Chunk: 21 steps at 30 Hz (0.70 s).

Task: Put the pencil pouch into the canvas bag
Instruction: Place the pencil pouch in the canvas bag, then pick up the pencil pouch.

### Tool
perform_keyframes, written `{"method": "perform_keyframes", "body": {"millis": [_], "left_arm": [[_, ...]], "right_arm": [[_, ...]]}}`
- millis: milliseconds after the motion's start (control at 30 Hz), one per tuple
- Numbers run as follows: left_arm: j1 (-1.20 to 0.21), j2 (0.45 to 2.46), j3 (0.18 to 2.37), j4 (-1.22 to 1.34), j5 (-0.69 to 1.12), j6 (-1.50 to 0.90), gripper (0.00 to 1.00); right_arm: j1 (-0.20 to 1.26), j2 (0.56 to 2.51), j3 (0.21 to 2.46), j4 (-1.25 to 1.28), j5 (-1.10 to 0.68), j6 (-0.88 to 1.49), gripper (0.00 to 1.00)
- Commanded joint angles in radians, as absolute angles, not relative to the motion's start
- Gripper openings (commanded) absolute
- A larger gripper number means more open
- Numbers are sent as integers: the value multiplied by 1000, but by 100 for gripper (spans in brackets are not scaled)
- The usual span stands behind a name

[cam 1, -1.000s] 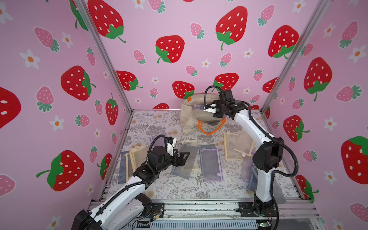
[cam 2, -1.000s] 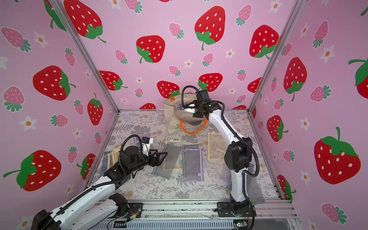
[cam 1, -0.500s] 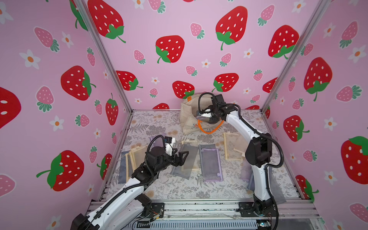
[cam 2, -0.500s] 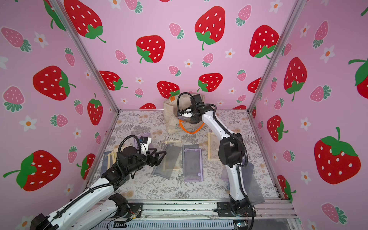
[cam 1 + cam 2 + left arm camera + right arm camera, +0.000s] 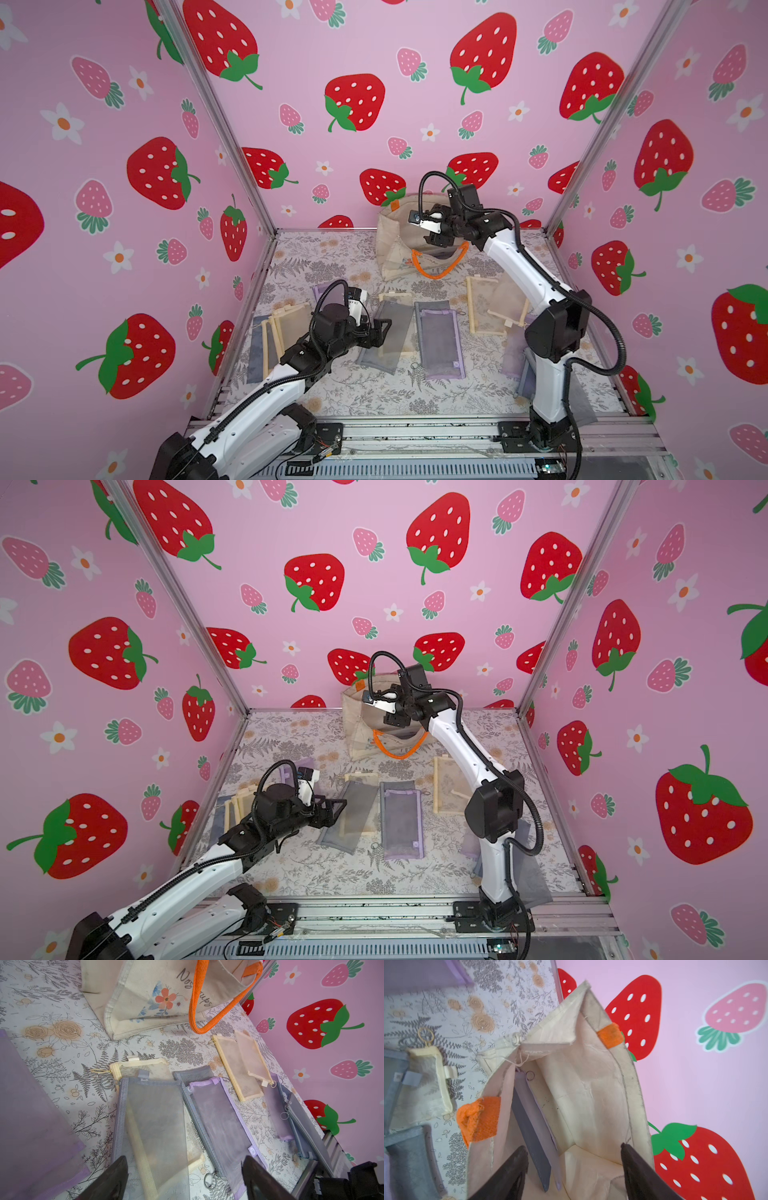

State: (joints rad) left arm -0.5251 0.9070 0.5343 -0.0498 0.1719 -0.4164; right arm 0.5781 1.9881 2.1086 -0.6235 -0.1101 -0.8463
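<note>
Right gripper is hovering, jaws spread and empty, over the canvas bag at far centre, pencil pouch standing on edge inside; left gripper is hanging near-left, jaws likewise spread; risk: a finger snagging the orange handle, tipping the soft bag.

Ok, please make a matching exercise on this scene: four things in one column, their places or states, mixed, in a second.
1. cream canvas bag with orange handles
2. slim grey-lilac pouch with ring pull
3. left tool
4. right tool

A. open above the bag's mouth
B. standing near the back wall
C. open over a flat grey mesh pouch
D. inside the bag

Pairs: 1-B, 2-D, 3-C, 4-A.
</note>
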Motion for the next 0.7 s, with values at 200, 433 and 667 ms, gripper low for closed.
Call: {"method": "perform_keyframes", "body": {"millis": [200, 433, 667], "left_arm": [[-473, 1000, 611, -139, 194, -450, 88], [-442, 1103, 592, -132, 212, -451, 87], [-399, 1208, 531, 34, 250, -495, 86]], "right_arm": [[584, 1503, 1578, -588, -185, -142, 79], [630, 1184, 952, -375, -418, 214, 78], [835, 1307, 777, -130, -409, 358, 77]]}}
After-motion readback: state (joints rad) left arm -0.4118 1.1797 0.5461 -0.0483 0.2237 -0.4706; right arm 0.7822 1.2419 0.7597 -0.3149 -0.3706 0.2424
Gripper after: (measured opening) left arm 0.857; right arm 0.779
